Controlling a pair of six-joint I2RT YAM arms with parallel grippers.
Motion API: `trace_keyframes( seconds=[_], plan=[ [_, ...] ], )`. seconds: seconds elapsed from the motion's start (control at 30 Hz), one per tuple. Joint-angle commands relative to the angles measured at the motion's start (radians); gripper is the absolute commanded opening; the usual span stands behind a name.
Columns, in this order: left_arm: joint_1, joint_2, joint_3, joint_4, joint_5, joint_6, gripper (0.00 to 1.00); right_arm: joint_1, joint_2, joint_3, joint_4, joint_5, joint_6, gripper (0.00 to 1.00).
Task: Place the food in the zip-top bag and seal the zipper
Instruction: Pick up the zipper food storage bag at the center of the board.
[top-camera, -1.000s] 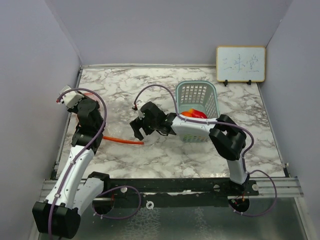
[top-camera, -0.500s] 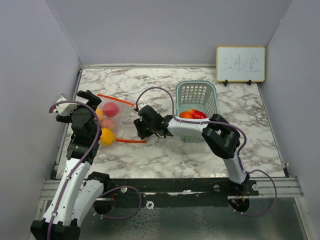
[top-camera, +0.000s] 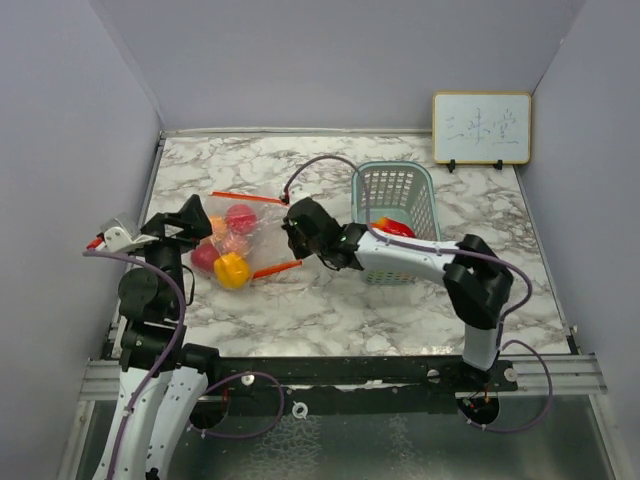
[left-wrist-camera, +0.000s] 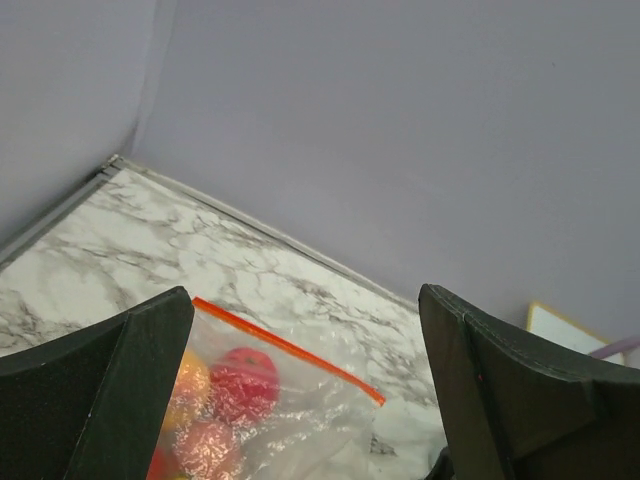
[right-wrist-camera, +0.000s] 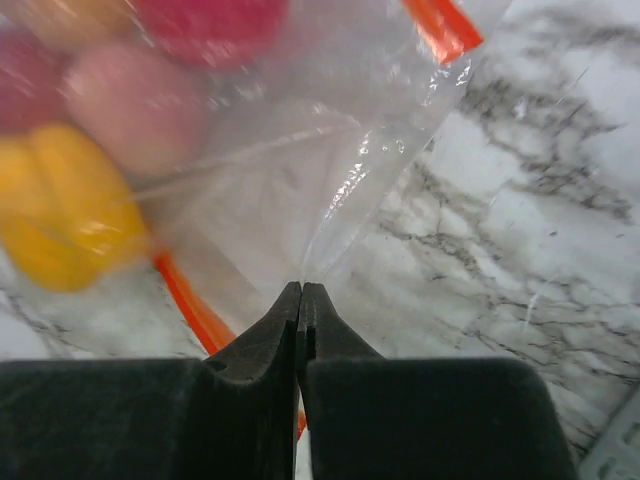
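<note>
Right gripper (right-wrist-camera: 300, 288) fingers are shut together, pinching the clear film of the bag (right-wrist-camera: 300, 150) at its mouth. Left gripper (left-wrist-camera: 305, 300) fingers are wide apart and hold nothing, high above the table. The bag lies on the table (top-camera: 330, 300), left of the basket (top-camera: 395, 185). Red, pink, orange and yellow food (top-camera: 231, 270) is inside. The zipper (top-camera: 276, 268) strips are apart. Red food (top-camera: 397, 228) sits in the basket.

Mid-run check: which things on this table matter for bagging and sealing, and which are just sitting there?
Belongs to the job:
- zip-top bag, pinched in the shut right end effector
- its orange-red zipper
- food inside the bag
- red and orange food in the teal basket

Just lying about:
- the teal basket itself
- whiteboard, back right
</note>
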Motion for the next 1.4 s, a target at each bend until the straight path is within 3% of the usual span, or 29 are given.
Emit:
trace_keyframes(
  seconds=[0.0,0.23,0.47,0.63,0.83,1.37],
  plan=[
    [0.006,-0.058,-0.063,0.017,0.249,-0.014,0.99,0.004,-0.208,0.025,0.012,0.108,-0.046,0.01],
    [0.005,-0.098,-0.164,0.188,0.61,0.035,0.99,0.005,-0.352,0.069,0.014,0.045,-0.077,0.01],
    [0.004,-0.097,-0.255,0.437,1.026,0.047,0.97,0.004,-0.367,0.15,-0.012,-0.048,-0.102,0.01],
    [0.0,-0.061,-0.262,0.421,1.064,0.074,0.78,0.005,-0.382,0.171,-0.022,-0.114,-0.108,0.01],
    [-0.003,0.011,-0.252,0.36,1.028,0.089,0.7,0.005,-0.392,0.198,-0.03,-0.161,-0.103,0.01],
    [-0.029,0.173,-0.257,0.434,0.945,0.001,0.63,0.005,-0.399,0.231,-0.028,-0.208,-0.076,0.01]
  ],
)
